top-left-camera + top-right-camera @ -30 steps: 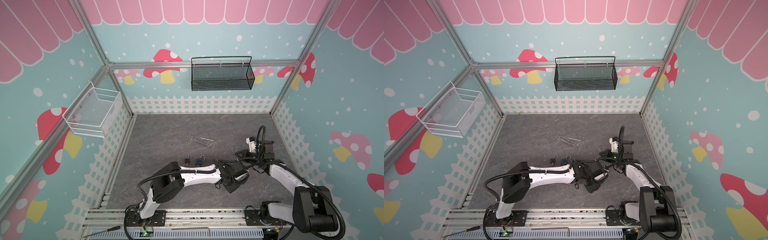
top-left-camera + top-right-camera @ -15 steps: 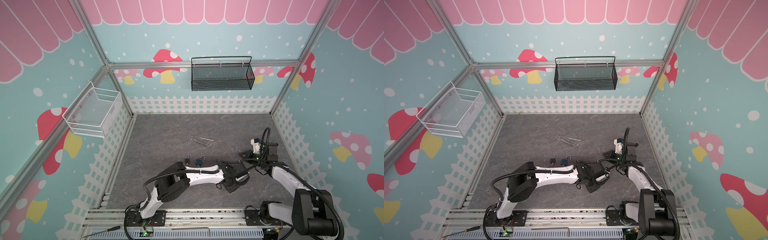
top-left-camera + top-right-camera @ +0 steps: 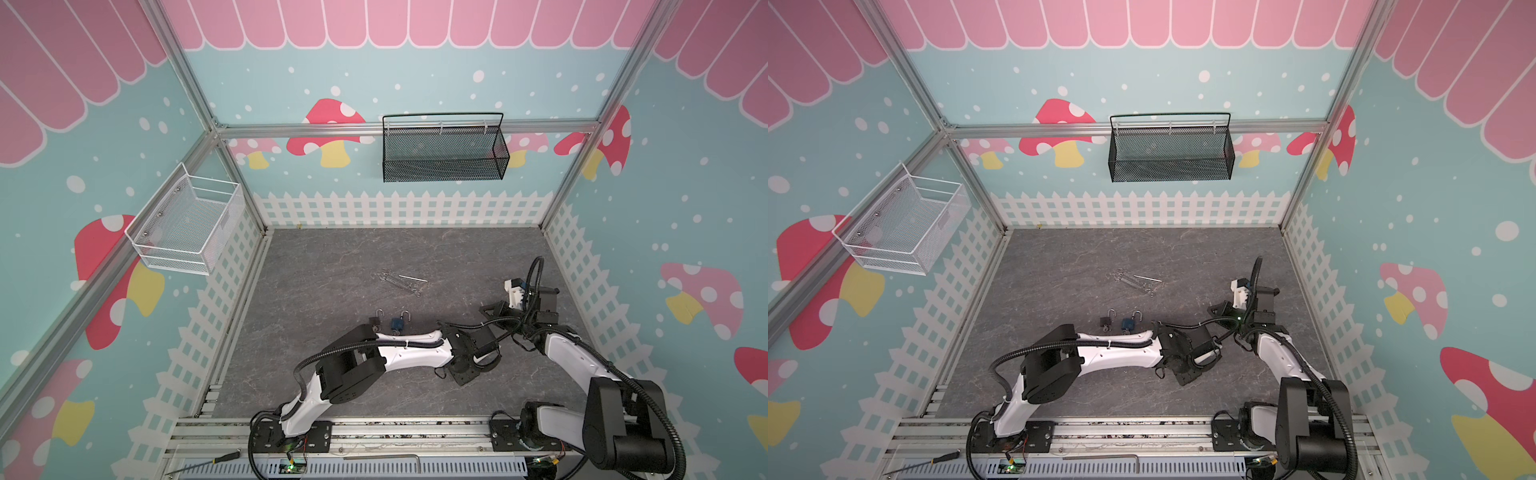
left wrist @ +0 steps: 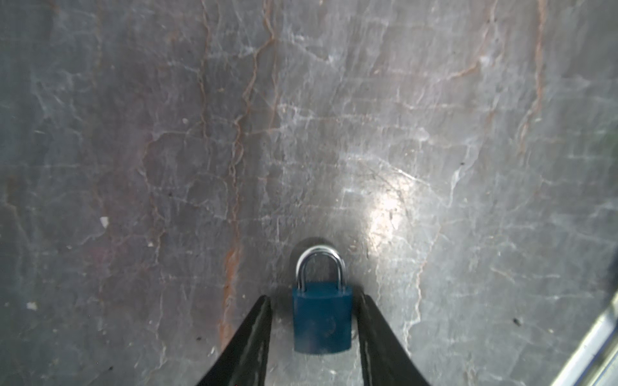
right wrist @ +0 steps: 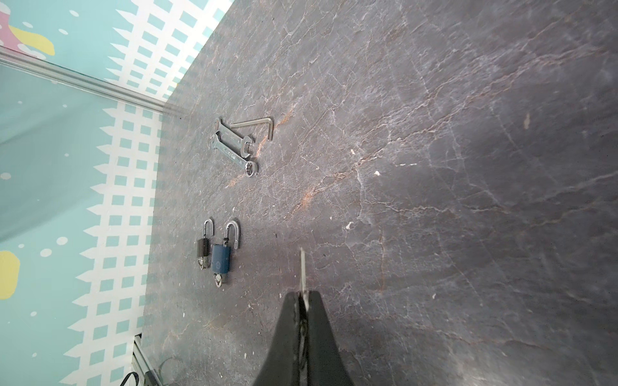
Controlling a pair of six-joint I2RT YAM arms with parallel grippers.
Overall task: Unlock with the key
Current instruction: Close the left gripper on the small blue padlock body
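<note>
A blue padlock (image 4: 322,317) with its shackle closed lies flat on the grey floor, seen only in the left wrist view. My left gripper (image 4: 314,300) straddles its body and is open; a narrow gap shows on one side and the other finger (image 4: 368,320) is almost touching. In both top views this gripper (image 3: 465,372) (image 3: 1187,374) points down near the front middle and hides the padlock. My right gripper (image 5: 302,294) is shut on a silver key (image 5: 302,267), whose blade sticks out past the tips. It hovers (image 3: 488,309) just behind and right of the left one.
A black padlock (image 3: 374,321) (image 5: 203,249) and a second blue padlock (image 3: 397,324) (image 5: 221,260) lie left of the grippers, shackles open, keys in them. Wrenches and a hex key (image 3: 399,282) (image 5: 237,147) lie further back. A black basket (image 3: 444,153) and a white basket (image 3: 187,228) hang on the walls.
The left gripper's jaws have drawn closer together around the blue padlock. The right arm has shifted slightly to the right, key still held.
</note>
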